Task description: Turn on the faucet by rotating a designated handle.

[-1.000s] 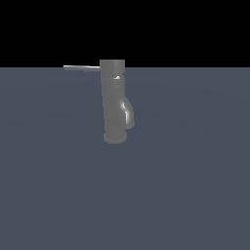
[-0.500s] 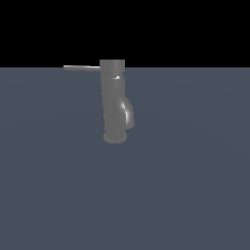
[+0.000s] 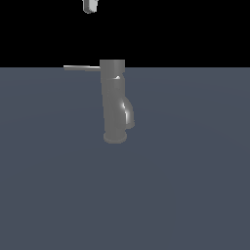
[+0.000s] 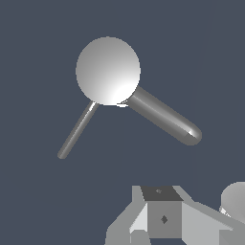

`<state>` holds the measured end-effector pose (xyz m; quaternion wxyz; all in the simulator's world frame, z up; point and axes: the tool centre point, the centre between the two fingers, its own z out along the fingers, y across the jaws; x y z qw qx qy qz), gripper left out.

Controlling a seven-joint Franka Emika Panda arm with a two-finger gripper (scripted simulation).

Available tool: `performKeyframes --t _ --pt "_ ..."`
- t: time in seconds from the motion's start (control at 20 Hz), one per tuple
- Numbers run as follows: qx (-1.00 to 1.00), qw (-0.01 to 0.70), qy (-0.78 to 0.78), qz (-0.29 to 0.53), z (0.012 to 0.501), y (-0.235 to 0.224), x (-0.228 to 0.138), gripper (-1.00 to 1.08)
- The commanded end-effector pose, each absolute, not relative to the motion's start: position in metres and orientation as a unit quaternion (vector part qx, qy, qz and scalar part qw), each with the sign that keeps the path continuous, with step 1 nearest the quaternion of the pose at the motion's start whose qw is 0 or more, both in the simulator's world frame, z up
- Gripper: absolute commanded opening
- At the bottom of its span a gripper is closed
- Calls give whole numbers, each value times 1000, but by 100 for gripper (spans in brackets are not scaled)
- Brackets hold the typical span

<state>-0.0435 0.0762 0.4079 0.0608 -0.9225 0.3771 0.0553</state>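
At the top edge of the exterior view, a little left of centre, a pale tip of the gripper [image 3: 90, 6] now pokes into the frame, where half a second ago that black band above the faucet held nothing; I take this to mean the arm is coming down toward the work and the approach is under way, with no contact made. The faucet [image 3: 114, 100] stands in the upper middle of the exterior view, unchanged, a dark grey glossy upright cylinder on a round base, with a short curved spout low on the exterior view's right. The handle [image 3: 81, 68], a thin flat lever, sticks out level from the top cap toward the exterior view's left, in the same place as before, so by my reckoning the turning has not begun. The gripper tip hangs well above the handle, apart from it, roughly over the stretch between the lever's free end and the cap. In the wrist view the cap shows as a bright round disc in the upper left, the handle [image 4: 76, 130] a slim rod slanting down-left from it, the thicker spout slanting down-right. Whether the fingers are spread or closed I cannot tell; only part of the gripper body shows at the lower edge there.
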Motion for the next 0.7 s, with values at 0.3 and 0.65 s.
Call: performKeyframes --t 0.3,0.65 --pt "-880 42 470 52 370 106 2 -100" --pt "-840 24 541 39 336 132 34 -100"
